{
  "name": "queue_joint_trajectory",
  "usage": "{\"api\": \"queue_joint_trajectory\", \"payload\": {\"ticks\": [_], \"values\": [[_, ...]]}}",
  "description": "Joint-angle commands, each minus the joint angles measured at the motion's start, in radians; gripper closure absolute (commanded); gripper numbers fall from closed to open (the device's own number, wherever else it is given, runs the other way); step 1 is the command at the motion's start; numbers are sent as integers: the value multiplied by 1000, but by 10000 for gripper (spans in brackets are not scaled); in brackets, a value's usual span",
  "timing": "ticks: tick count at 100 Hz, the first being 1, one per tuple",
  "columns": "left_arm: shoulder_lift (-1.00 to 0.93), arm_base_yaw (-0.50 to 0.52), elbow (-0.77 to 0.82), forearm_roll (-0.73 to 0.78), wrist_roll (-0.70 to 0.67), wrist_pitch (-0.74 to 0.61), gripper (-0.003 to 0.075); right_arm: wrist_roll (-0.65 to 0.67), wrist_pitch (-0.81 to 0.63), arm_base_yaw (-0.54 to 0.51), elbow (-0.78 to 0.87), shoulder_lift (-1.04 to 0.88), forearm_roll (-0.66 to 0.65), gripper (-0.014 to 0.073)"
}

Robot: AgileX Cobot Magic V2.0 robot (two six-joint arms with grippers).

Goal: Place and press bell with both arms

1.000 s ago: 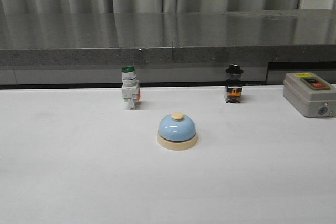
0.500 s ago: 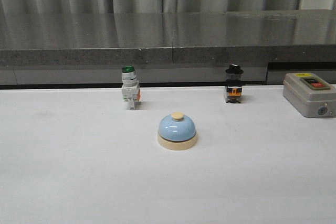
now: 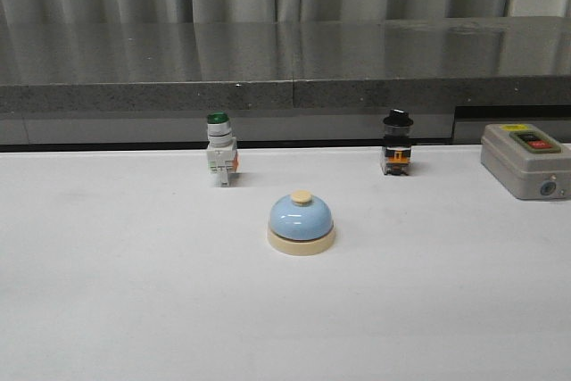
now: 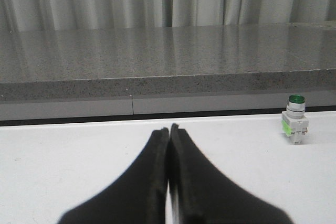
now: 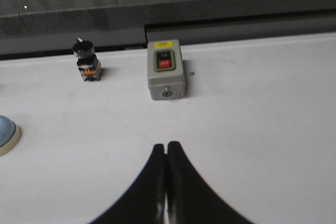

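The light-blue dome bell (image 3: 302,223) with a cream base and cream button stands upright near the middle of the white table in the front view. Its edge shows in the right wrist view (image 5: 6,134). Neither arm shows in the front view. My left gripper (image 4: 169,128) is shut and empty over bare table, and the bell is out of its view. My right gripper (image 5: 167,145) is shut and empty, well apart from the bell.
A green-capped white push-button switch (image 3: 220,149) stands behind the bell to the left. A black-knobbed selector switch (image 3: 397,144) stands behind to the right. A grey on/off switch box (image 3: 526,160) sits at the far right. A dark stone ledge (image 3: 285,86) runs along the table's back.
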Motion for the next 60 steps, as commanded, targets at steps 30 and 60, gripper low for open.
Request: {"api": "queue_joint_trajectory", "payload": {"ticks": [30, 60], "values": [[-34, 2, 23, -9, -8, -79, 739, 0, -146, -7, 44, -168, -42, 662], [-34, 2, 23, -9, -8, -79, 739, 0, -570, -7, 273, -168, -43, 662]]}}
